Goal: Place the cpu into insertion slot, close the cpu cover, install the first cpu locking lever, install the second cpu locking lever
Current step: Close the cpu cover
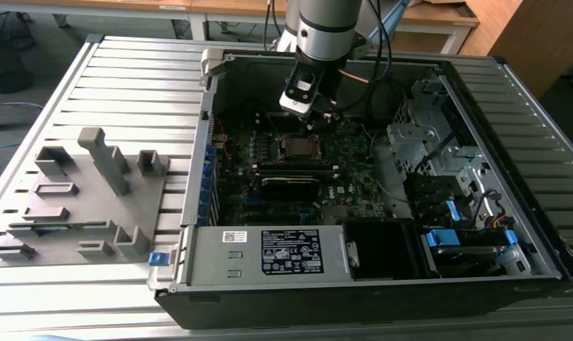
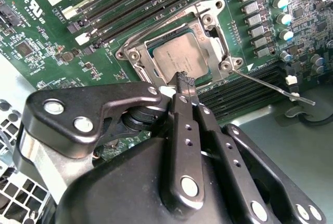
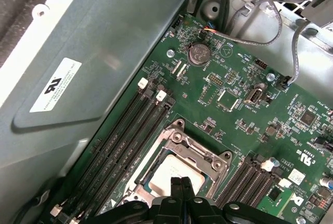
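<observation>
The cpu, a silver-grey square chip, lies in the insertion slot on the green motherboard. The cpu cover, a silvery frame, lies flat around the chip, whose top shows through its window. In the first wrist view the cpu and the cpu cover appear the same way. My gripper is shut with nothing between its fingers, its tip just above the chip's edge. A thin wire locking lever sticks out from one socket corner, away from the frame. In the exterior view my gripper hangs above the socket.
Long black memory slots flank the socket on both sides. The case walls, a drive cage with cables, and the power supply surround the board. A grey fixture sits outside the case at the exterior view's left.
</observation>
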Controlling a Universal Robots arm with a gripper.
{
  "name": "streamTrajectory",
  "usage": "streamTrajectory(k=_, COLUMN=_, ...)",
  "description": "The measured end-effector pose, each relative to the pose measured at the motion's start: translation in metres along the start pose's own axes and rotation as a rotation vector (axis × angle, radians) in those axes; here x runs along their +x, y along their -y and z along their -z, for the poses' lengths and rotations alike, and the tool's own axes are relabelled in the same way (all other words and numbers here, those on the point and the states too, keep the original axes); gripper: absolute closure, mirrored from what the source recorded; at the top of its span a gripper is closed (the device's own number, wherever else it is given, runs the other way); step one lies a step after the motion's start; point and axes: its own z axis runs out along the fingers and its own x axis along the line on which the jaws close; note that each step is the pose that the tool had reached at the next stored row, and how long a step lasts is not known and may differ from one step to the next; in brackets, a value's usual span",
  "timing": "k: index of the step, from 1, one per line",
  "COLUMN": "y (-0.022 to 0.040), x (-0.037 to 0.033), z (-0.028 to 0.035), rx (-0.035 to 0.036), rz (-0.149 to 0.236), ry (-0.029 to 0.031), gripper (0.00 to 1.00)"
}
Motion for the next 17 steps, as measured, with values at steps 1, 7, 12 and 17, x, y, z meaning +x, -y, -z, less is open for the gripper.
streamTrajectory(k=1, y=0.0000, x=0.0000, z=0.0000, rx=0.0000, rz=0.003, ry=-0.0001, gripper=0.89)
streamTrajectory(k=7, y=0.0000, x=0.0000, z=0.0000, rx=0.0016, rz=0.076, ry=-0.0024, gripper=0.89)
streamTrajectory(k=12, y=0.0000, x=0.0000, z=0.0000, rx=0.0033, rz=0.156, ry=-0.0050, gripper=0.89)
streamTrajectory(k=17, y=0.0000, x=0.0000, z=0.0000, rx=0.0043, rz=0.214, ry=-0.0071, gripper=0.89)
